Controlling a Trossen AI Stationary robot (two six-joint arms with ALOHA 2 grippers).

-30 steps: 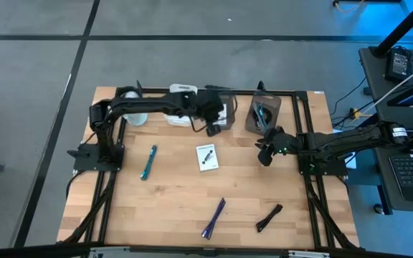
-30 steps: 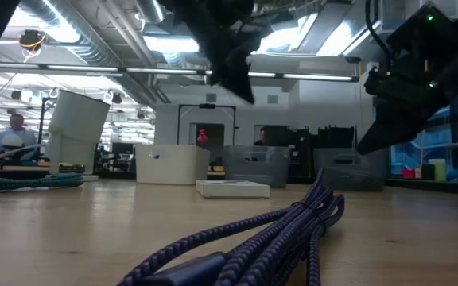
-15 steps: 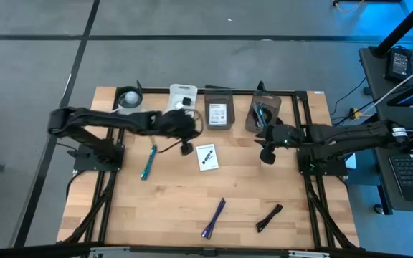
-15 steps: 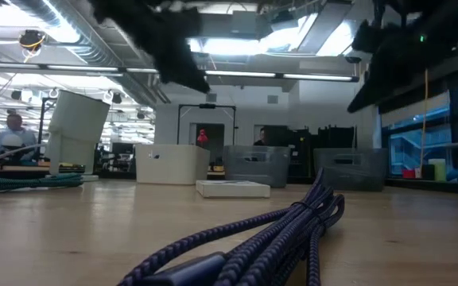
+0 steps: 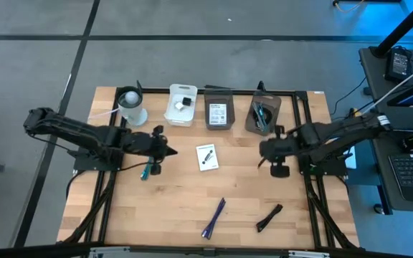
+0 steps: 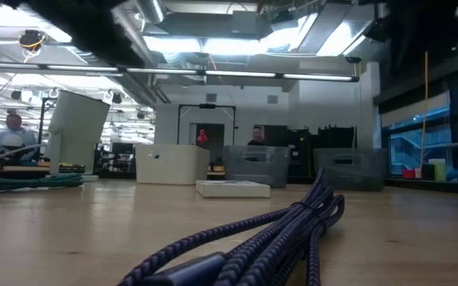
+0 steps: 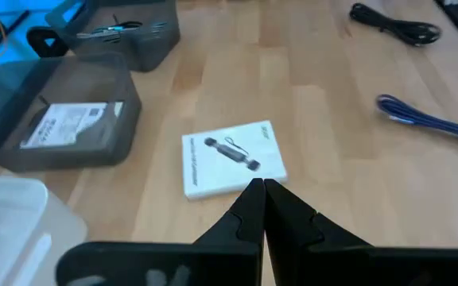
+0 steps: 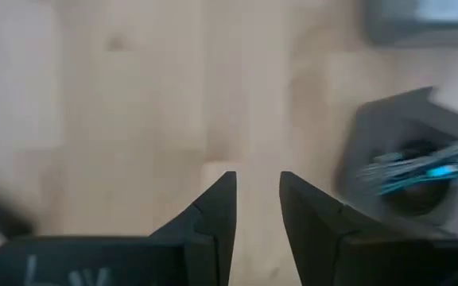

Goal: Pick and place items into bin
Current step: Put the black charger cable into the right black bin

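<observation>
The wooden surface (image 5: 178, 201) fills the frame's middle. Along its upper edge sit a white bin (image 5: 181, 106) and two grey bins (image 5: 219, 113). Left end effector (image 5: 169, 150), clenched and empty, sits left of centre beside the white card (image 5: 206, 157); right end effector (image 5: 279, 170), released, right of centre. Purple cable (image 5: 213, 217) and black cable (image 5: 269, 217) lie lower down.

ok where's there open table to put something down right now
Bare wood lies along the near left, below the teal cable and left of the purple cable, and between the white card and the right hand. The far edge is crowded with bins, and the left hand sits over the teal cable.
</observation>
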